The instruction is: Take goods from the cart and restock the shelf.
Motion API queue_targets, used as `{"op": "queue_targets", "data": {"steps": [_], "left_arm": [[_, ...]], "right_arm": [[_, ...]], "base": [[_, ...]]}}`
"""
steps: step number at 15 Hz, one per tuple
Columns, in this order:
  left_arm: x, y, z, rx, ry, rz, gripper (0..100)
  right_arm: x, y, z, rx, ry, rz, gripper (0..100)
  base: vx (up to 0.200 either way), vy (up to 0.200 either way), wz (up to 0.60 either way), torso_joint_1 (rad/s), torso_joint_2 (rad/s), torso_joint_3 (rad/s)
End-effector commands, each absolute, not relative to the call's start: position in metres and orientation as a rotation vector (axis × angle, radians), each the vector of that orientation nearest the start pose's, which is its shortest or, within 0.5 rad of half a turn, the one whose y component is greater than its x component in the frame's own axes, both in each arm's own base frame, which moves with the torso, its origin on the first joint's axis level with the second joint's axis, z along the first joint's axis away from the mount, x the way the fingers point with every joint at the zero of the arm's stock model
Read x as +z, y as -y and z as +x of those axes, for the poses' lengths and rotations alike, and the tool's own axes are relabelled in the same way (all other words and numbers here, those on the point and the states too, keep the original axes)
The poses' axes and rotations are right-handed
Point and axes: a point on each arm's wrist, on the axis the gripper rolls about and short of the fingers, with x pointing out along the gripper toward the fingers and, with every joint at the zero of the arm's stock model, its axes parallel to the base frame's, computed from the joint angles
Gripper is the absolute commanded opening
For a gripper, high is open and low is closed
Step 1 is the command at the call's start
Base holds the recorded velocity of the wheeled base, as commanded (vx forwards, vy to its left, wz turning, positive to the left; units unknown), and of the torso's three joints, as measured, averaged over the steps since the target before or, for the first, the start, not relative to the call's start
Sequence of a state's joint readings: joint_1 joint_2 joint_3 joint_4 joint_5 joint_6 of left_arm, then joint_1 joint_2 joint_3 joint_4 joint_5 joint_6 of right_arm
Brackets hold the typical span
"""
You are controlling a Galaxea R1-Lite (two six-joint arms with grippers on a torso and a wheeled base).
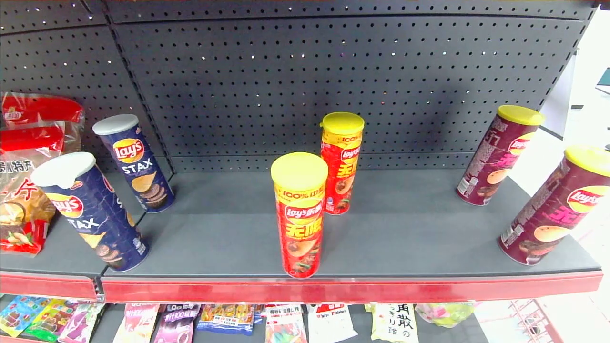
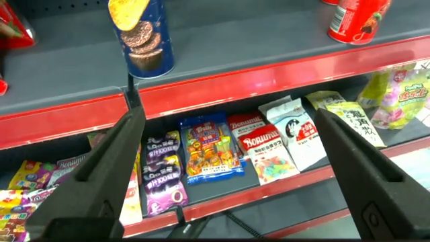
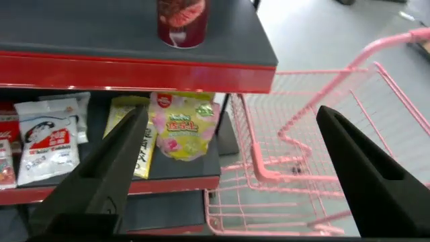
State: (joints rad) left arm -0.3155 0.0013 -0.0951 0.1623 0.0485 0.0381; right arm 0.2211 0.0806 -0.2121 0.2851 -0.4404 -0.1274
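On the grey shelf (image 1: 405, 228) stand two red chip cans with yellow lids (image 1: 299, 219) (image 1: 340, 162) in the middle, two dark blue cans (image 1: 93, 209) (image 1: 135, 162) at the left, and two maroon cans (image 1: 555, 205) (image 1: 498, 155) at the right. My left gripper (image 2: 228, 168) hangs open below the shelf's red front edge, facing snack packets on the lower shelf, with the front blue can (image 2: 142, 33) above it. My right gripper (image 3: 232, 175) is open and holds nothing, in front of the pink cart (image 3: 316, 154), below a maroon can (image 3: 181, 20).
Bagged snacks (image 1: 24, 171) crowd the far left of the shelf. A lower shelf (image 1: 286, 324) holds several packets. The pink wire cart (image 1: 533, 319) stands at the right beside the shelf end. Open shelf space lies between the can groups.
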Motion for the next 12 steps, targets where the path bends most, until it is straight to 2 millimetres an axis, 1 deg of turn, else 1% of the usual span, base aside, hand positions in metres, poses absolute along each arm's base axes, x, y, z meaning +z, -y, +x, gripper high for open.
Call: {"op": "queue_targets", "data": {"steps": [1, 2, 3, 4, 5, 6, 8, 9, 10, 11, 12], "left_arm": [[0.085, -0.011, -0.029, -0.268, -0.063, 0.049, 100], [0.085, -0.011, -0.029, -0.268, -0.062, 0.049, 100], [0.085, -0.011, -0.029, -0.268, -0.062, 0.049, 100], [0.085, -0.011, -0.029, -0.268, -0.061, 0.050, 100], [0.085, -0.011, -0.029, -0.268, -0.061, 0.050, 100], [0.085, -0.011, -0.029, -0.270, -0.061, 0.050, 100], [0.085, -0.011, -0.029, -0.270, -0.061, 0.052, 100], [0.085, -0.011, -0.029, -0.270, -0.061, 0.056, 100], [0.086, -0.011, -0.029, -0.270, -0.063, 0.063, 100], [0.087, -0.010, -0.028, -0.270, -0.067, 0.064, 100], [0.093, -0.010, -0.027, -0.270, -0.076, 0.066, 100]], "right_arm": [[0.121, 0.007, -0.011, -0.519, -0.391, -0.145, 100], [0.115, 0.003, -0.013, -0.457, -0.379, -0.111, 100], [0.099, -0.003, -0.024, -0.295, -0.278, -0.084, 100], [0.091, -0.006, -0.027, -0.135, -0.204, -0.082, 100], [0.094, -0.007, -0.022, -0.021, -0.130, -0.080, 100], [0.089, -0.007, -0.017, 0.041, -0.099, -0.089, 100], [0.087, -0.005, -0.016, 0.167, -0.099, -0.098, 100], [0.086, -0.004, -0.017, 0.206, -0.088, -0.102, 100], [0.084, -0.003, -0.021, 0.183, -0.035, -0.101, 100], [0.083, -0.002, -0.025, 0.113, 0.005, -0.087, 100], [0.079, -0.001, -0.024, 0.057, 0.000, -0.040, 100]], "base": [[0.000, 0.000, 0.00, 0.000, 0.00, 0.000], [0.000, 0.000, 0.00, 0.000, 0.00, 0.000], [0.000, 0.000, 0.00, 0.000, 0.00, 0.000], [0.000, 0.000, 0.00, 0.000, 0.00, 0.000], [0.000, 0.000, 0.00, 0.000, 0.00, 0.000], [0.000, 0.000, 0.00, 0.000, 0.00, 0.000], [0.000, 0.000, 0.00, 0.000, 0.00, 0.000], [0.000, 0.000, 0.00, 0.000, 0.00, 0.000], [0.000, 0.000, 0.00, 0.000, 0.00, 0.000], [0.000, 0.000, 0.00, 0.000, 0.00, 0.000], [0.000, 0.000, 0.00, 0.000, 0.00, 0.000]]}}
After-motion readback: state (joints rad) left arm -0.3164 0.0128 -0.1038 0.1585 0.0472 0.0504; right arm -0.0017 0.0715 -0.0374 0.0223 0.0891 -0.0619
